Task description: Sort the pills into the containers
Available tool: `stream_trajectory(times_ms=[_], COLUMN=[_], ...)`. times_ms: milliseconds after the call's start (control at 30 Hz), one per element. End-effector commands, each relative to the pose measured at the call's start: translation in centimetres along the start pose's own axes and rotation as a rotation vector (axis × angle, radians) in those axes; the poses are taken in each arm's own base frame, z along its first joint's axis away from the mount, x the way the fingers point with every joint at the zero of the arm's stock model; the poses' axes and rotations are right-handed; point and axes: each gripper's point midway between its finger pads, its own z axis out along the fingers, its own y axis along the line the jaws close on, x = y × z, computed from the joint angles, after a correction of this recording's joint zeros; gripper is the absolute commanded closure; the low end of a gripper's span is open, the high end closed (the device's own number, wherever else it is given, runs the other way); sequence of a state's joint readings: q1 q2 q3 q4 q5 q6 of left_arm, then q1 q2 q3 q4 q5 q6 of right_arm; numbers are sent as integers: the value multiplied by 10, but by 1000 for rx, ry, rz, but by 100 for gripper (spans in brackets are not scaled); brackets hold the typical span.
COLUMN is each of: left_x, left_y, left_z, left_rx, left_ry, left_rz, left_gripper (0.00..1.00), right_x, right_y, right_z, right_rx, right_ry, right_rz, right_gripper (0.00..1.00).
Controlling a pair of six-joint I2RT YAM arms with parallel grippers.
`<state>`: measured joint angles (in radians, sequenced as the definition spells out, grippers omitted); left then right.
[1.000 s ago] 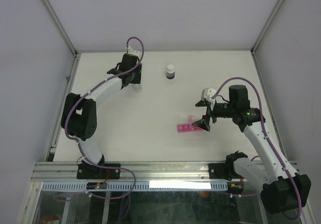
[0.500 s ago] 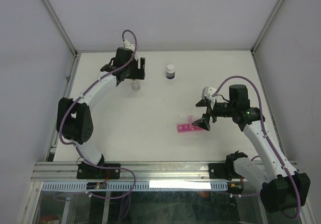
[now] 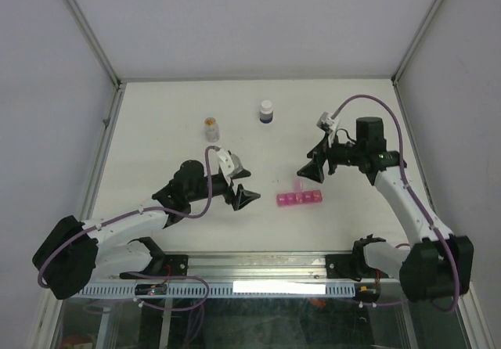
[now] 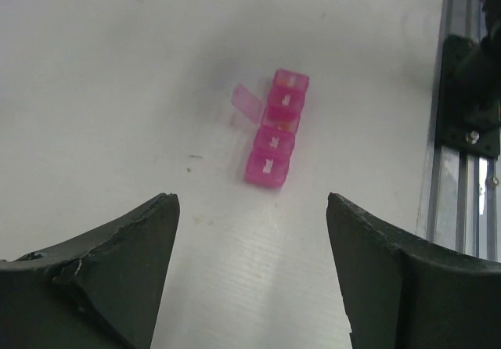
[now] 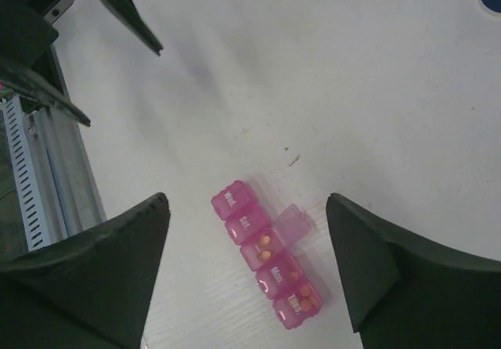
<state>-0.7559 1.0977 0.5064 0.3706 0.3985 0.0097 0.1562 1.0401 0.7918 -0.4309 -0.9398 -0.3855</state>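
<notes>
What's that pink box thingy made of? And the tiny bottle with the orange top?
The pink translucent pill-organizer strip looks like smooth see-through plastic: orange pills show through its lids. The small clear vial with orange cap could be glass or clear plastic; it's too small to tell.

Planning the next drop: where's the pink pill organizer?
In the top view, pill organizer lies right of centre, below right gripper, right of left gripper.

light: bright, even, diffuse | shadows: faint, soft on surface point(image 3: 235, 153) | focus: wrist views slightly soft | glare: mild
</notes>
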Motion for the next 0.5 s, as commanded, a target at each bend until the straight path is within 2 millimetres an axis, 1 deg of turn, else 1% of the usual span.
stream_trajectory(times_ms=[0,33,67,167,267,333,400,467], left_x=[-9,-4,7,23,35,42,54,62], left_y=[-21,-25,-29,-35,-35,-33,-32,-28], left_z=[1,2,5,15,30,42,53,63], left_rx=[125,140,158,177,172,168,178,174], left_ry=[-152,-154,-141,-124,-113,-112,-90,-72], left_rz=[267,287,295,300,299,304,299,294], left_gripper=[23,22,21,19,9,8,8,8], right_x=[-1,0,-1,6,16,21,25,34], right_y=[-26,-34,-41,-57,-63,-66,-65,-69], right_z=[12,14,16,21,25,29,33,37], right_rx=[-48,-47,-37,-10,-2,-6,-22,-15], right_ry=[125,147,158,184,204,208,208,224], right_rz=[57,70,73,80,99,131,166,201], right_gripper=[22,27,30,38,49,56,63,70])
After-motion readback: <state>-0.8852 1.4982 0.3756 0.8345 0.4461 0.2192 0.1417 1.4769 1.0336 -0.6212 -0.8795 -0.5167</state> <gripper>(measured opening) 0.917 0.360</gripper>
